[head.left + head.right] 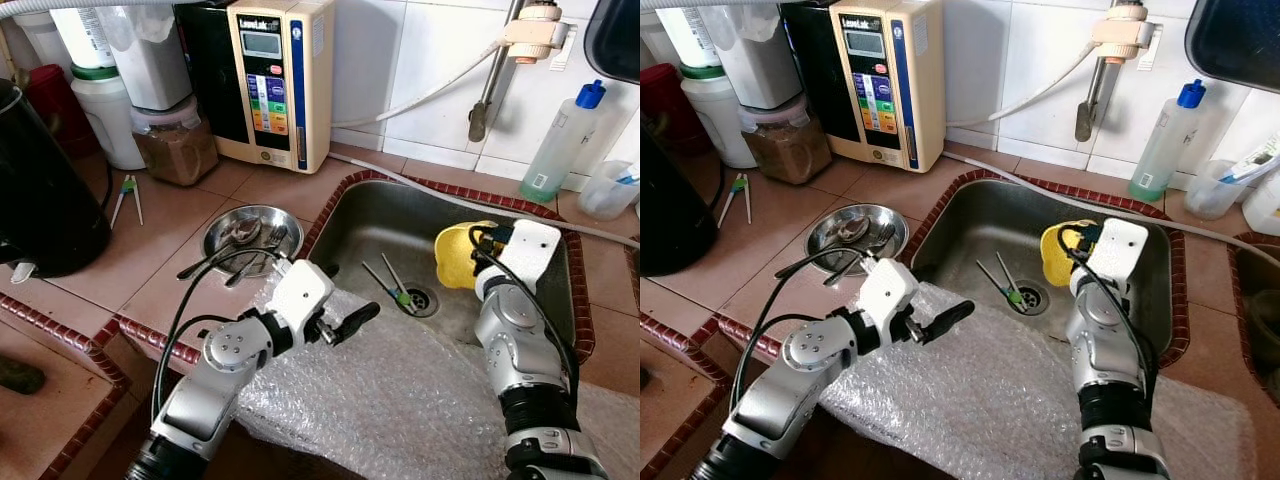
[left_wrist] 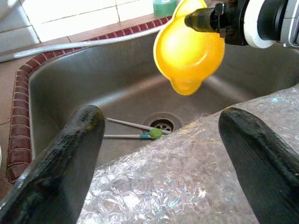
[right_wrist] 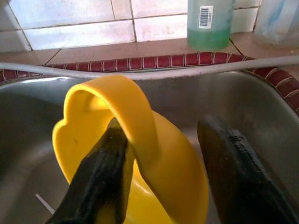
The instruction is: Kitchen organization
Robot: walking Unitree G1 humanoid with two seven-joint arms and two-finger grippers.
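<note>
Your right gripper (image 3: 159, 177) is clamped on the yellow plastic scoop-shaped cup (image 1: 456, 256), its two black fingers pinching the looped handle, and it holds the cup up in the air over the stainless steel sink (image 1: 372, 224), on the robot's right side of the basin and clear of the bottom. Below and to the left of the cup, a pair of thin chopsticks with a green joining clip (image 1: 394, 289) lies on the sink floor just beside the drain (image 1: 421, 300), long axis running from the back left toward the drain. Your left gripper (image 2: 159, 154) hovers with fingers spread wide and empty above the sheet of clear bubble wrap (image 1: 400, 390) at the sink's front edge, pointing straight at those chopsticks; judged from here, that left arm is the nearer one for them, reaching forward and down over the wrap
</note>
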